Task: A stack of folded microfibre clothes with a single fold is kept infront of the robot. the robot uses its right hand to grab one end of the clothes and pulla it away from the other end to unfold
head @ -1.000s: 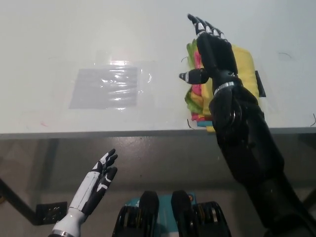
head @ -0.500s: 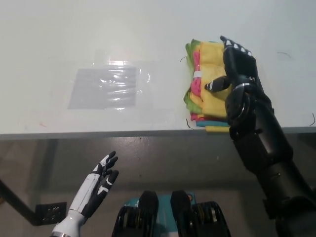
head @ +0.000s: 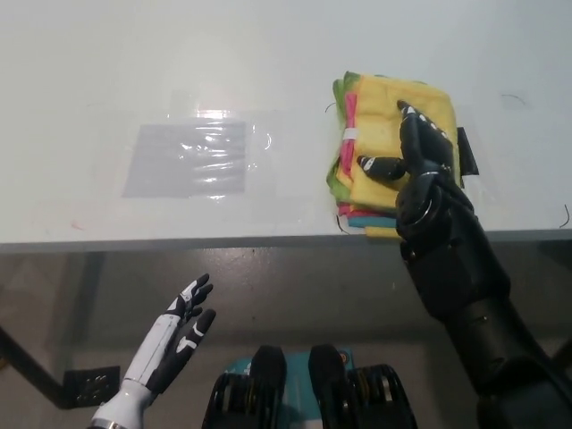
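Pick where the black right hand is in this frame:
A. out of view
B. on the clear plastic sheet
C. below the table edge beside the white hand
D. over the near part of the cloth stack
D: the right hand lies over the near part of the cloth stack, fingers spread.

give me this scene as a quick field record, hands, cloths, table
right robot hand: black, over the near part of the cloth stack, fingers apart, nothing gripped
left robot hand: white, open, resting below the table edge
cloth stack: folded, yellow on top, pink and green edges showing, near the table's front edge
table: white
clear plastic sheet: flat, left of stack
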Action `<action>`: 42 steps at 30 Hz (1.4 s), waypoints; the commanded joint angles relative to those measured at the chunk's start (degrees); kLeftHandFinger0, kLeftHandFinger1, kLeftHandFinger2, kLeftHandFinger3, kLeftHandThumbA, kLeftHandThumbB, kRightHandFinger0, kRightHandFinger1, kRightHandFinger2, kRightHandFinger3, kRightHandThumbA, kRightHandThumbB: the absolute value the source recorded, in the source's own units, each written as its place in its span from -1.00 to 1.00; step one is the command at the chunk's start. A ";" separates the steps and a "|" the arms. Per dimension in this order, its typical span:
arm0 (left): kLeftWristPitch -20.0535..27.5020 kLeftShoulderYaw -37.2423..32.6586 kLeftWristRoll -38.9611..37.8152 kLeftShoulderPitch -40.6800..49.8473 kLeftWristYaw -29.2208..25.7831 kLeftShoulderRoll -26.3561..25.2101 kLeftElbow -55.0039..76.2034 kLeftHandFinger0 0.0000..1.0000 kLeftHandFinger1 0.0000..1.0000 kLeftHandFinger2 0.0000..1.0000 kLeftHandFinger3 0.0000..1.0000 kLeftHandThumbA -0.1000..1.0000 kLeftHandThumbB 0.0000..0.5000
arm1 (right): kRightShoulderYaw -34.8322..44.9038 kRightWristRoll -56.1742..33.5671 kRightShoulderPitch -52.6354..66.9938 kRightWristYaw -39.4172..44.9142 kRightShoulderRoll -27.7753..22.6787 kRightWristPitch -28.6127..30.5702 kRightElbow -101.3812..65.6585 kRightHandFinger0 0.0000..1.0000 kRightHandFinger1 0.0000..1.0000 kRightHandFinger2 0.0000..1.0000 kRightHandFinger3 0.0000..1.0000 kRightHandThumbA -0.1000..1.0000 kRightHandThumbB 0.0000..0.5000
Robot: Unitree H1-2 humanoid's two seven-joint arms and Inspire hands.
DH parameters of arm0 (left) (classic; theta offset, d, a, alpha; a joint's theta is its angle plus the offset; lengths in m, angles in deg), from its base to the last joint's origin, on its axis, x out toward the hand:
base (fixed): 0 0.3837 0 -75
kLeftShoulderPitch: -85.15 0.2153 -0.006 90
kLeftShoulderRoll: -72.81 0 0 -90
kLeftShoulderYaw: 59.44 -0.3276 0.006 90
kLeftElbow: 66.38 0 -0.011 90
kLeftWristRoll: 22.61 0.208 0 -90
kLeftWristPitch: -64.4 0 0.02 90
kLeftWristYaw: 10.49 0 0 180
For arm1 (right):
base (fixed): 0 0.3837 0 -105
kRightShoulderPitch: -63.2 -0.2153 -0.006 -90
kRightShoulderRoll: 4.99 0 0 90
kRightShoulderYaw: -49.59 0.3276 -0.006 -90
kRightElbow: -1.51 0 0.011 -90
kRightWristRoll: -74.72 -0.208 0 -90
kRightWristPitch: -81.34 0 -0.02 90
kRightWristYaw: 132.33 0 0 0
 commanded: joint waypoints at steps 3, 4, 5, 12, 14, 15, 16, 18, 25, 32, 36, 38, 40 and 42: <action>1.22 -0.04 0.49 -0.77 0.76 -0.85 1.94 1.00 1.00 1.00 1.00 0.88 -0.22 | 1.51 -6.39 -4.28 -0.18 0.12 0.10 -9.90 1.00 1.00 1.00 1.00 1.00 0.55; 1.23 -0.02 0.47 -0.77 0.77 -0.84 1.93 1.00 1.00 1.00 1.00 0.88 -0.23 | 1.38 -6.68 -4.24 -0.21 0.06 -0.05 -10.25 1.00 1.00 1.00 1.00 1.00 0.55; 1.33 -0.10 0.81 -0.78 0.70 -0.91 2.02 1.00 1.00 1.00 1.00 0.88 -0.25 | 1.61 -7.13 -4.41 0.06 0.06 -0.34 -11.58 1.00 1.00 1.00 1.00 1.00 0.57; 1.07 -0.04 1.38 -1.12 0.73 -0.92 2.07 1.00 1.00 1.00 1.00 0.87 -0.26 | 2.45 -9.58 -5.32 0.92 0.52 -0.94 -15.88 1.00 1.00 1.00 1.00 1.00 0.50; 0.77 0.01 1.52 -1.15 0.76 -0.84 2.18 1.00 1.00 1.00 1.00 0.87 -0.25 | 2.81 -9.95 -5.38 1.19 0.72 -0.94 -16.01 1.00 1.00 1.00 1.00 1.00 0.50; 0.60 0.04 1.64 -1.20 0.78 -0.83 2.23 1.00 1.00 1.00 1.00 0.87 -0.25 | 2.55 -10.24 -5.32 1.16 0.62 -0.94 -15.70 1.00 1.00 1.00 1.00 1.00 0.51; 0.42 0.06 1.71 -1.19 0.83 -0.79 2.40 1.00 1.00 1.00 1.00 0.87 -0.25 | 2.41 -10.53 -5.16 1.07 0.55 -0.94 -15.36 1.00 1.00 1.00 1.00 1.00 0.51; 0.20 0.14 1.54 -1.29 1.03 -0.73 2.52 1.00 1.00 1.00 1.00 0.86 -0.28 | 1.90 -11.17 -4.91 0.66 0.42 -0.94 -14.33 1.00 1.00 1.00 1.00 1.00 0.50; 0.51 0.22 1.24 -1.49 1.28 -0.77 2.52 1.00 1.00 1.00 1.00 0.86 -0.26 | 0.96 -12.14 -4.92 -1.20 0.08 -0.57 -5.41 1.00 1.00 1.00 1.00 1.00 0.54; 0.78 0.25 1.75 -1.67 1.06 -0.78 2.28 1.00 1.00 1.00 1.00 0.87 -0.25 | 0.36 -13.25 -6.02 -3.79 -0.27 1.70 5.26 1.00 1.00 1.00 1.00 1.00 0.62; 0.81 0.16 1.75 -1.92 1.23 -0.85 2.12 1.00 1.00 1.00 1.00 0.87 -0.26 | 0.41 -14.32 -6.26 -4.80 -0.03 2.86 10.52 1.00 1.00 1.00 1.00 1.00 0.60; 1.06 0.20 1.68 -1.93 1.16 -0.82 1.94 1.00 1.00 1.00 1.00 0.87 -0.26 | 0.00 -14.38 -6.44 -4.95 -0.04 3.26 12.21 1.00 1.00 1.00 1.00 1.00 0.58; 1.21 0.24 1.57 -1.72 1.06 -0.71 1.93 1.00 1.00 1.00 1.00 0.85 -0.27 | -0.69 -14.18 -5.90 -5.53 0.09 3.53 14.17 1.00 1.00 1.00 1.00 1.00 0.62; 0.89 0.28 1.66 -1.73 1.09 -0.77 2.14 1.00 1.00 1.00 1.00 0.85 -0.26 | -2.45 -12.73 -6.09 -6.36 -0.28 3.42 15.47 1.00 1.00 1.00 1.00 1.00 0.57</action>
